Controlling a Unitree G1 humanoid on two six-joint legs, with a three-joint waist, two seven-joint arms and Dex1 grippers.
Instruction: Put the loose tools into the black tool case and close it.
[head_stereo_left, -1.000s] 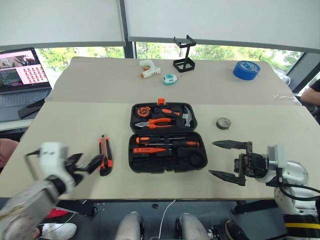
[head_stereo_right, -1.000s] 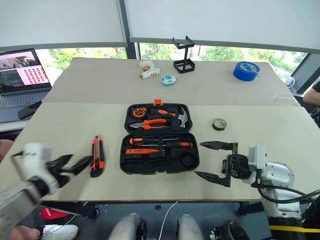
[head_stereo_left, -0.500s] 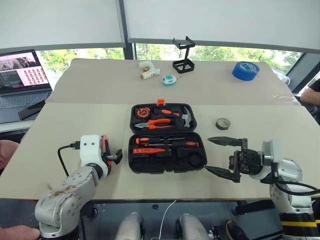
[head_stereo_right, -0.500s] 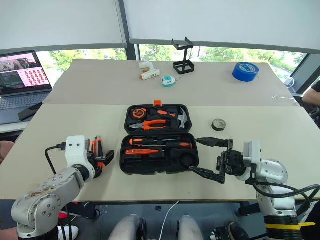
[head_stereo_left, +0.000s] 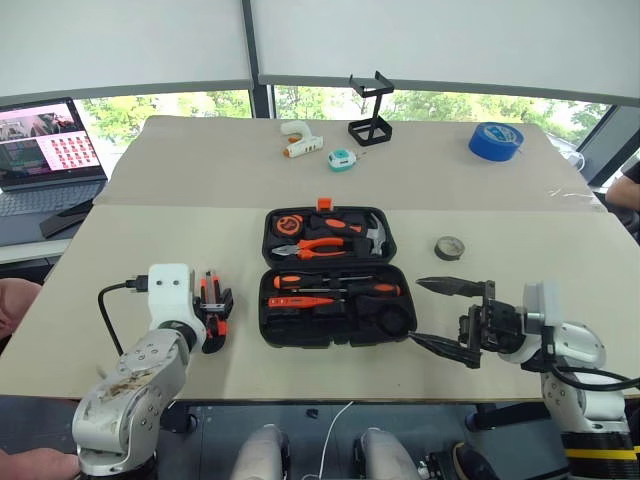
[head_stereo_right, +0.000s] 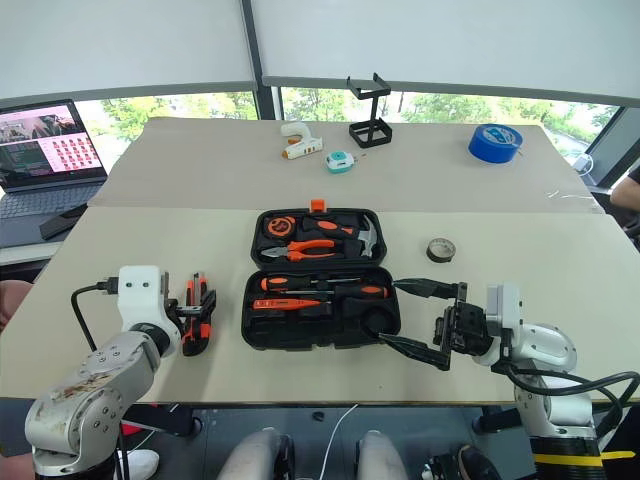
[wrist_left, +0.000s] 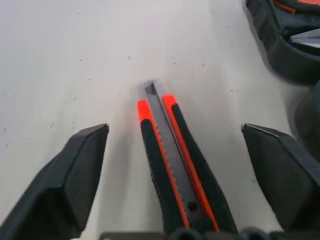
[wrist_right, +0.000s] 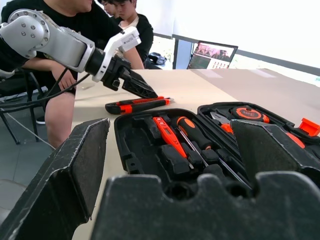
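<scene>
Item: black tool case (head_stereo_left: 333, 277), laid open on the near table, lid half toward the far side with the orange latch (head_stereo_left: 322, 203) at its far edge. Contents noted in the near half: two black-and-orange screwdrivers (head_stereo_left: 335, 284) and a small orange pen-like screwdriver (head_stereo_left: 298, 301), seated in the moulded slots. Pliers, a hammer and a tape measure are seen in the lid half. These three loose tools are judged already stowed.

Item: utility knife (head_stereo_left: 212, 309), orange and black, lying flat on the table to the left of the case and apart from it. It is judged to be the one loose tool left outside. Remaining work, as judged: the knife is to be lifted, carried to the case and laid in, and the lid is then to be folded down and latched.

Item: left gripper (wrist_left: 182, 165), spread wide. In the left wrist view one finger (wrist_left: 75, 175) is seen on each side of the knife handle, with bare table between each finger and the knife; nothing is grasped. Whether the knife is touched at the base of the gripper cannot be told.

Item: right gripper (head_stereo_left: 450, 318), fingers wide apart and empty, held just to the right of the case's near half, pointing toward it. No contact with the case is visible.
</scene>
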